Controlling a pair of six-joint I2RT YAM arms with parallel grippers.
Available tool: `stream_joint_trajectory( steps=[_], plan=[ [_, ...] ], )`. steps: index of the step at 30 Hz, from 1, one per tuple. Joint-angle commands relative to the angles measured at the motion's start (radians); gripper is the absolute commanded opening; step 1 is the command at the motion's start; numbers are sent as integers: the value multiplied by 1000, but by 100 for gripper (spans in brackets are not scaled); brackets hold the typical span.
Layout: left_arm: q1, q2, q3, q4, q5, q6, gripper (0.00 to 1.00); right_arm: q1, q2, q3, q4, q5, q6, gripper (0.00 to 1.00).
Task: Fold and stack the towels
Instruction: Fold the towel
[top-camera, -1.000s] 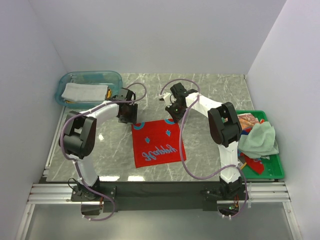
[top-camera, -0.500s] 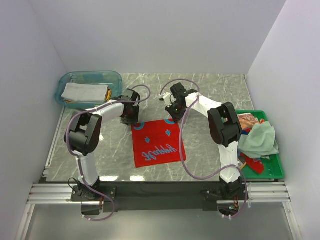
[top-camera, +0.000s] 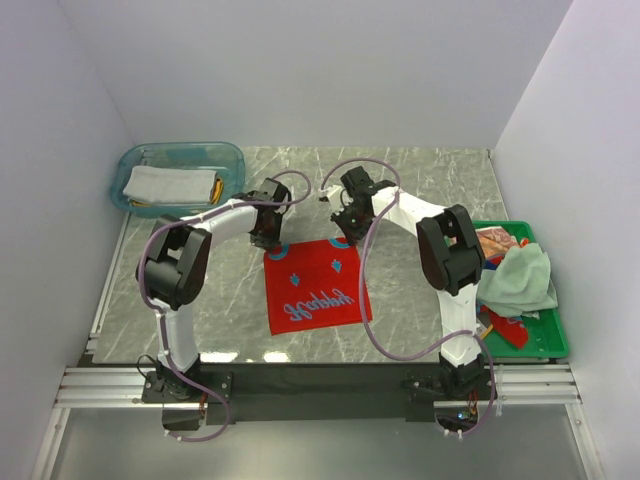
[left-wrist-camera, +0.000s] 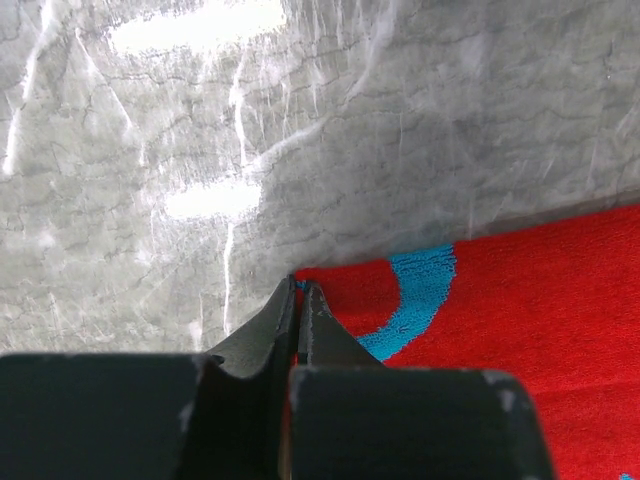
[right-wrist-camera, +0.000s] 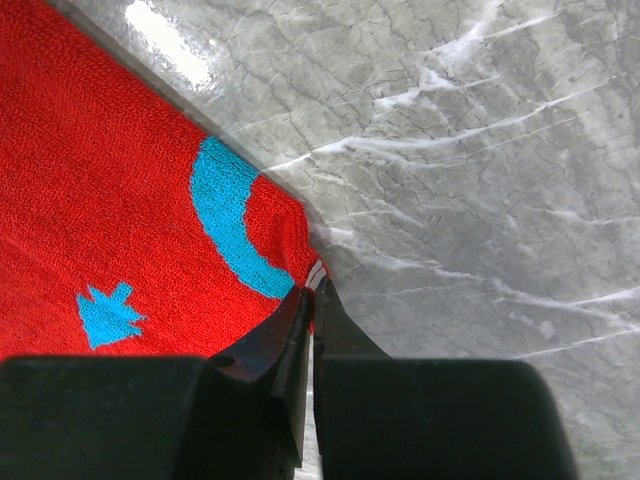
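A red towel (top-camera: 315, 283) with blue patterns lies flat in the middle of the marble table. My left gripper (top-camera: 268, 240) is at its far left corner, jaws shut on that corner of the red towel (left-wrist-camera: 480, 320). At the far right corner, my right gripper (top-camera: 343, 236) pinches the red towel (right-wrist-camera: 140, 200) by its edge. In the wrist views the left gripper (left-wrist-camera: 298, 290) and the right gripper (right-wrist-camera: 313, 292) each show cloth between closed tips. A pale grey-white towel (top-camera: 160, 183) lies folded in the teal tub. A pale green towel (top-camera: 520, 280) is heaped in the green crate.
The clear teal tub (top-camera: 232, 156) stands at the far left of the table. The green crate (top-camera: 548, 340) sits at the right edge with more cloths in it, red and orange-brown. White walls close in the table on three sides.
The left gripper has lowered onto the towel's far left corner and closed on it. The right gripper has tightened on the far right corner.
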Motion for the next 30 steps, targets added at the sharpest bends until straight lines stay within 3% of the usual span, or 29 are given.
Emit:
stream_joint_trajectory(
  steps=[1, 8, 16, 30],
  plan=[
    [16, 68, -15, -31, -46, 22, 1, 0, 25, -62, 61, 76, -1, 0],
    [71, 30, 70, 21, -48, 54, 1, -39, -53, -93, 156, 86, 48, 0],
    [96, 47, 159, 133, -43, 116, 1, -50, -116, -107, 270, 198, 87, 0],
    [94, -116, 22, 263, -37, 131, 0, -30, -303, -248, 415, 327, 146, 0]
  ],
)
